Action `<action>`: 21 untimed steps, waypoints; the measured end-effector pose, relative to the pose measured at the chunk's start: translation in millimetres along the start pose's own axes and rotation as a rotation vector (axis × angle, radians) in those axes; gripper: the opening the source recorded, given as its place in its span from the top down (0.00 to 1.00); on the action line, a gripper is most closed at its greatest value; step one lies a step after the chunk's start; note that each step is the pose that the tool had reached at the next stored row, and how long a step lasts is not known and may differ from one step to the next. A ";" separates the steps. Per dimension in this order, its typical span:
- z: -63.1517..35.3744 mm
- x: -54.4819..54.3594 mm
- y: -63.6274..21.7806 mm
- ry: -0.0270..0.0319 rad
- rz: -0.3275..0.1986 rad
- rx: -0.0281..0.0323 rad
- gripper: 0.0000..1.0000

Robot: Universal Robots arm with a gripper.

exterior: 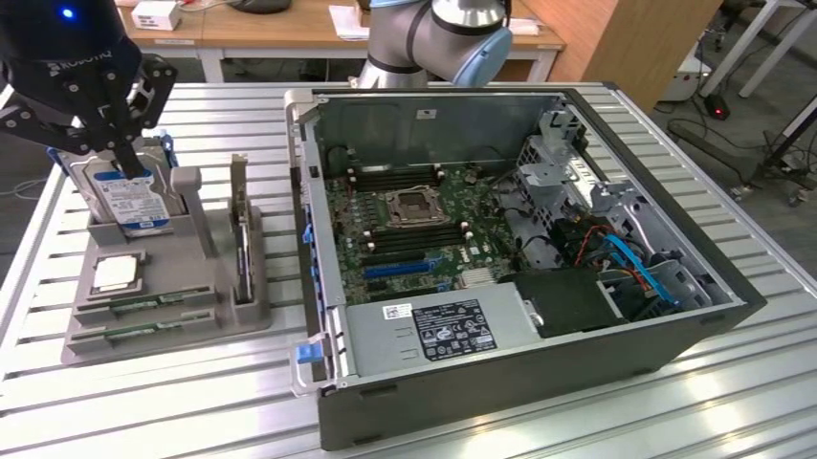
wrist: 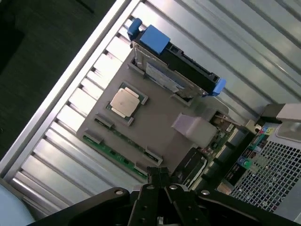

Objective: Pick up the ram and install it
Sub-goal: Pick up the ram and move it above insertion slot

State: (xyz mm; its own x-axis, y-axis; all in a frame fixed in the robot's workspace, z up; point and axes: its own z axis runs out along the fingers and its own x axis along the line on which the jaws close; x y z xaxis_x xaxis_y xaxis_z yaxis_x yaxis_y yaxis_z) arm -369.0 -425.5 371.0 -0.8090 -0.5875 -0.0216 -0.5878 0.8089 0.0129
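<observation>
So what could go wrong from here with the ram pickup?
1. The gripper is shut and empty high above the grey holder, near the ram sticks' end; dropping here still shut might strike a stick.
2. The two sticks sit low in neighbouring slots, so a slightly off approach might nudge both or scrape the holder.

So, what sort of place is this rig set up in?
Probably a robotics lab or workshop set up for PC assembly: an open computer case sits on a slatted aluminium table, a grey fixture stands beside it, and wooden desks stand behind.
</observation>
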 end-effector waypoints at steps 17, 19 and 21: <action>0.8 0.0 0.0 0.0036 -0.271 -0.0059 0.91; 0.8 0.0 0.0 0.0037 -0.290 -0.0062 0.91; 0.8 0.0 0.0 0.0039 -0.305 -0.0066 0.91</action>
State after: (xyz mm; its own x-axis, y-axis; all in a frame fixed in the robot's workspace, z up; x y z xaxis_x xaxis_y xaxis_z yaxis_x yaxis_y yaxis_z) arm -369.0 -425.5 370.2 -0.5948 -0.8036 -0.0217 -0.8039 0.5946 0.0129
